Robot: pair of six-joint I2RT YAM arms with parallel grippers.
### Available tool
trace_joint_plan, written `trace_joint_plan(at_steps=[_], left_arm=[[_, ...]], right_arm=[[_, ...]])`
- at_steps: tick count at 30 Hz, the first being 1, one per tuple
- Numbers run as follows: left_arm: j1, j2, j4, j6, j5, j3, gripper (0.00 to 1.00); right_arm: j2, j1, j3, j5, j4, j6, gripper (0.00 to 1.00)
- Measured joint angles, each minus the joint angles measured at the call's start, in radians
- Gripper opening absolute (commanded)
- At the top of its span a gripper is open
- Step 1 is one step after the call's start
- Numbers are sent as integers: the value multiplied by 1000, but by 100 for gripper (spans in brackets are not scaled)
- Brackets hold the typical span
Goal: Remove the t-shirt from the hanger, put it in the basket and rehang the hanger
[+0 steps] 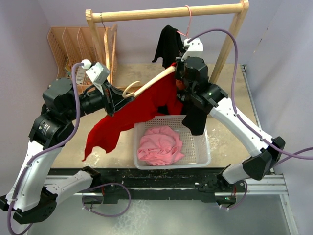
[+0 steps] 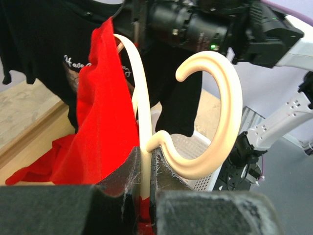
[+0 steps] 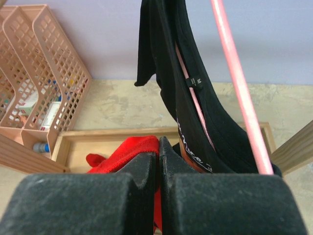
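Lavender walls close in on a scuffed beige worktop (image 1: 137,73), above which your red t-shirt (image 1: 129,112) hangs in mid-air, stretched between both arms. Its soft knit drapes over one arm of a smooth cream hanger (image 2: 222,88) with a thick curled hook, and a loose tail droops toward the worktop's near left. Your left claw (image 2: 145,169) is clamped together on the hanger's neck, just below the hook, with red cloth touching its padded fingers. Your right claw (image 3: 159,147) is pinched tight on a fold of the shirt's edge, up at the hanger's raised end. Directly below the shirt sits a white perforated plastic basket (image 1: 203,159) holding a crumpled pink cloth (image 1: 159,144). Crowding the right claw from behind, a black t-shirt (image 1: 168,41) with white lettering hangs on a thin pink hanger (image 1: 187,22) from a round wooden rail (image 1: 146,14); its hem falls behind and below the right arm, over the basket's far corner. Peach lattice file trays (image 1: 61,41) stand at the far left.
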Motion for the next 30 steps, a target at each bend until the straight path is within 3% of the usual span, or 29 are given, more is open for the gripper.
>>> trace_joint_plan(at_steps=[8, 18, 30], left_arm=[[3, -36, 15, 13, 18, -18, 0], [3, -84, 127, -48, -69, -71, 0], [2, 117, 307, -168, -290, -40, 0]], right_arm=[[-9, 0, -47, -10, -11, 31, 0], [-105, -2, -232, -187, 70, 56, 0], [-159, 86, -264, -386, 124, -14, 4]])
